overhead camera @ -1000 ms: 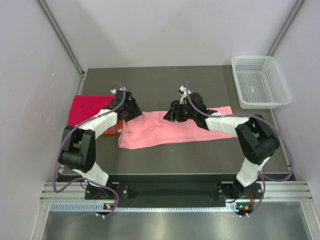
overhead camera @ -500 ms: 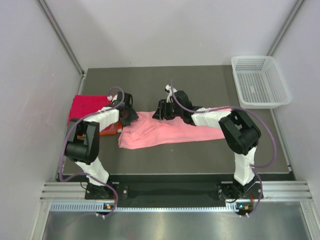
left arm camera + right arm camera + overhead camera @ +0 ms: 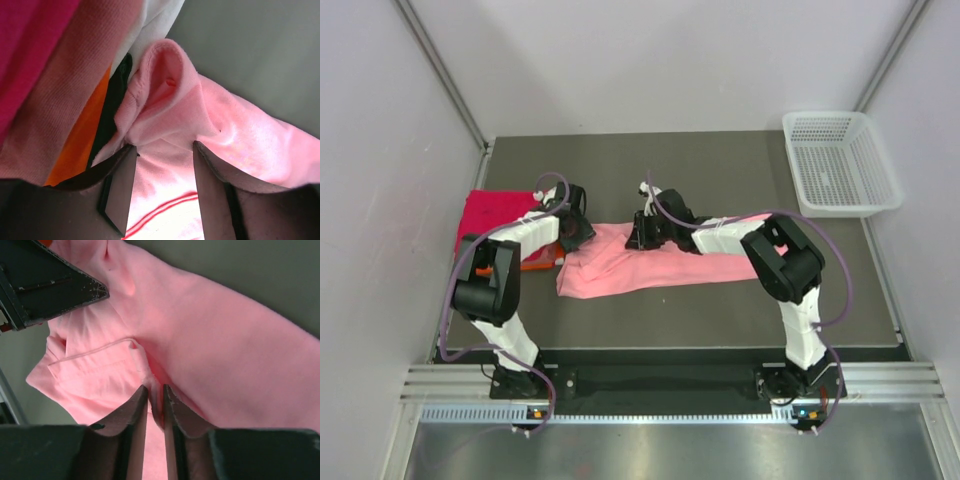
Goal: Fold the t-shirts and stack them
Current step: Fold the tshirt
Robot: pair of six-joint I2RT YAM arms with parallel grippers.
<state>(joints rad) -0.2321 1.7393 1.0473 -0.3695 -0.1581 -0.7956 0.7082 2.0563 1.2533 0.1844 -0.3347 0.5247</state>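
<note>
Pinching a ridge of the pink t-shirt [image 3: 225, 340] mid-table, your right gripper [image 3: 155, 389] sat nearly closed, set for the fold. Your left gripper [image 3: 163, 145] stood wide over its left end, beside the folded stack [image 3: 495, 215].

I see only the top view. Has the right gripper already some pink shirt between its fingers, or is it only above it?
Observer: In the right wrist view, the right gripper is nearly shut on a thin ridge of the pink shirt.
Operator: And the left one?
Observer: The left gripper is open, its fingers apart over bunched pink cloth and not pinching it.
Operator: What lies beside that cloth?
Observer: An orange shirt, with a dark strip between it and the pink.
</note>
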